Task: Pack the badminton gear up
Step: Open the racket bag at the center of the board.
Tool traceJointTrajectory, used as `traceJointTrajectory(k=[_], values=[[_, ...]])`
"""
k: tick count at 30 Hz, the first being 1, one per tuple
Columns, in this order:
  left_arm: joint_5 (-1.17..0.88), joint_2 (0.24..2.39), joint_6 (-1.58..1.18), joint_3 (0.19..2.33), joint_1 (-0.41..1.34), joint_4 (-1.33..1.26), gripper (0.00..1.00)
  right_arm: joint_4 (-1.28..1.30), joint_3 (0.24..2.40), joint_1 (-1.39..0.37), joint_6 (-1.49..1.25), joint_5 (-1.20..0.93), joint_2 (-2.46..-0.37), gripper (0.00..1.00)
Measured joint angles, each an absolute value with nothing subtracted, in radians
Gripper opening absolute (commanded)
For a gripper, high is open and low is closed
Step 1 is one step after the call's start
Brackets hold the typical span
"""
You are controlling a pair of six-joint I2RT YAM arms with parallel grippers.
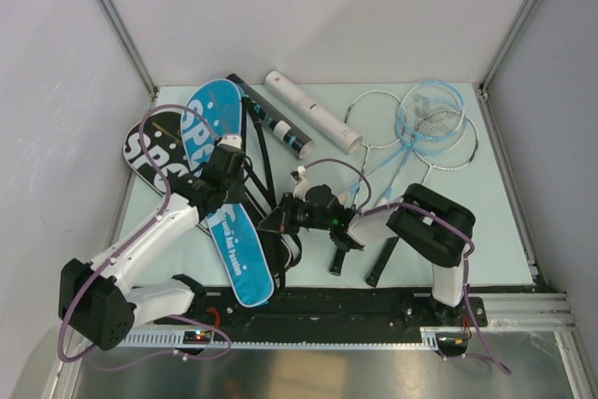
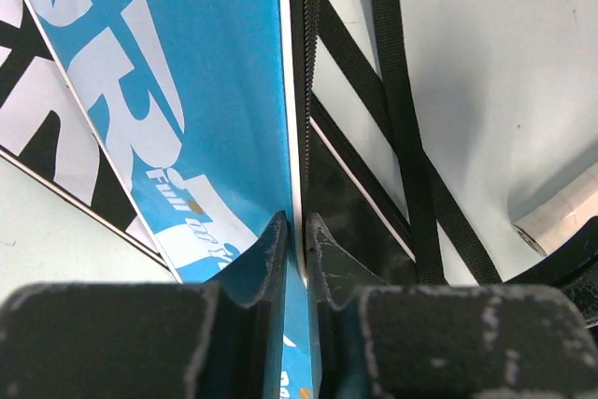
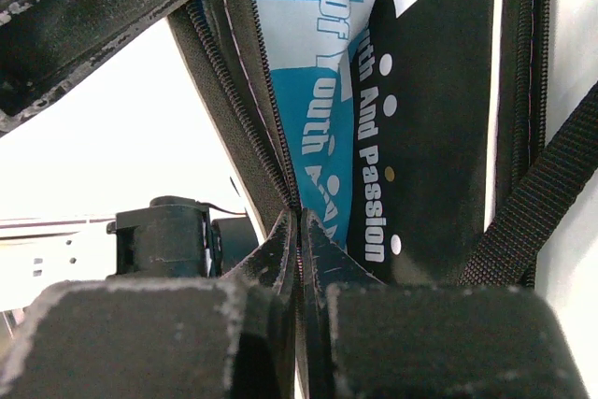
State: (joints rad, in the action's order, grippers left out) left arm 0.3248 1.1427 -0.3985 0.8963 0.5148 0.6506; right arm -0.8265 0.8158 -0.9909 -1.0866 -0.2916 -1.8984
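I'm judging this to be the bag-opening step. The blue bag is lying slantwise on the left of the table, partly over a black bag, with the rackets well apart at the far right. My left gripper is pinching the bag's edge by the zipper, and my right gripper is clamping the zipper seam lower down. Next I'm needing to pull those edges apart. Only the wrist views are showing the pinches, and only the top view is showing the rackets.

Right hand tight on zipper of blue bag
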Motion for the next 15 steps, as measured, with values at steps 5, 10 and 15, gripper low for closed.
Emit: traceJointTrajectory(k=[5, 10, 15], values=[[0.268, 1.156, -0.391, 0.896, 0.483, 0.649, 0.01, -0.834, 0.815, -0.993, -1.077, -0.295, -1.898, 0.00], [0.209, 1.206, -0.386, 0.905, 0.474, 0.637, 0.11, -0.817, 0.816, -1.000, -1.052, -0.298, -1.898, 0.00], [0.179, 1.225, -0.384, 0.910, 0.474, 0.628, 0.01, -0.785, 0.816, -1.000, -1.034, -0.295, -1.898, 0.00]])
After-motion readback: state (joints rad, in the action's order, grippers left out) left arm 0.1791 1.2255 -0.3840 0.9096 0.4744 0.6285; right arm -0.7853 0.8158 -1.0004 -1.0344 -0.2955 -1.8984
